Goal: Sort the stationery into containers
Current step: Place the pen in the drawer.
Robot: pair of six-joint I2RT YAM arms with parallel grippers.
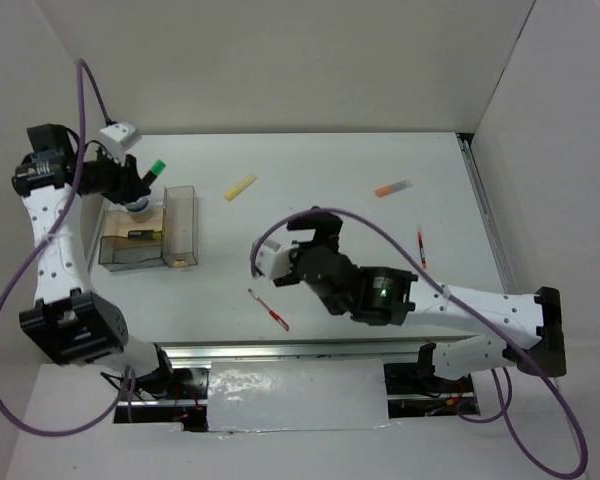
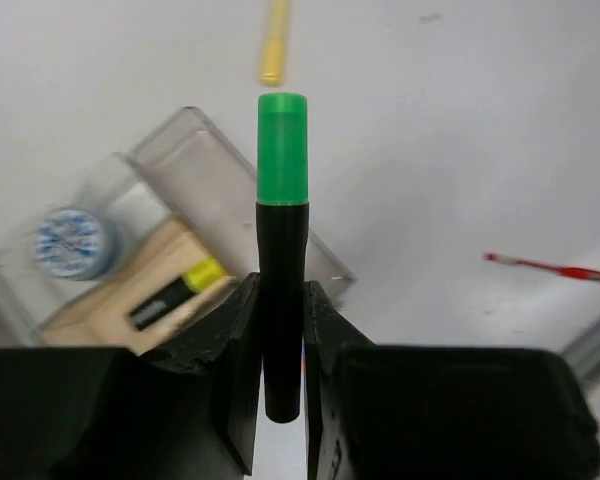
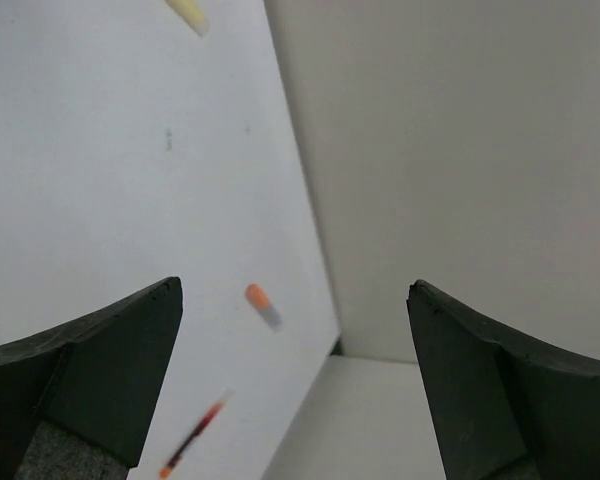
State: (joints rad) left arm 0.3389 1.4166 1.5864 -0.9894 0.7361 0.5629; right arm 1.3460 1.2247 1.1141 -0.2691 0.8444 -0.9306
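Observation:
My left gripper [image 1: 132,185] [image 2: 281,292] is shut on a black marker with a green cap [image 1: 156,167] [image 2: 281,150], held in the air over the clear containers [image 1: 180,228] [image 2: 223,185]. The low tray [image 1: 130,250] holds a black-and-yellow marker [image 1: 143,235] [image 2: 178,291] on its wooden floor. On the table lie a yellow highlighter [image 1: 241,187] [image 2: 273,50], an orange-and-grey marker [image 1: 392,187] [image 3: 261,305] and two red pens [image 1: 269,309] [image 1: 421,245]. My right gripper [image 1: 295,250] [image 3: 295,330] hangs open above mid-table, holding nothing.
A round blue-and-white item [image 1: 137,205] [image 2: 72,243] sits at the tray's far end. White walls close in the table at the back and on the right [image 3: 460,150]. A metal rail [image 1: 280,352] runs along the near edge.

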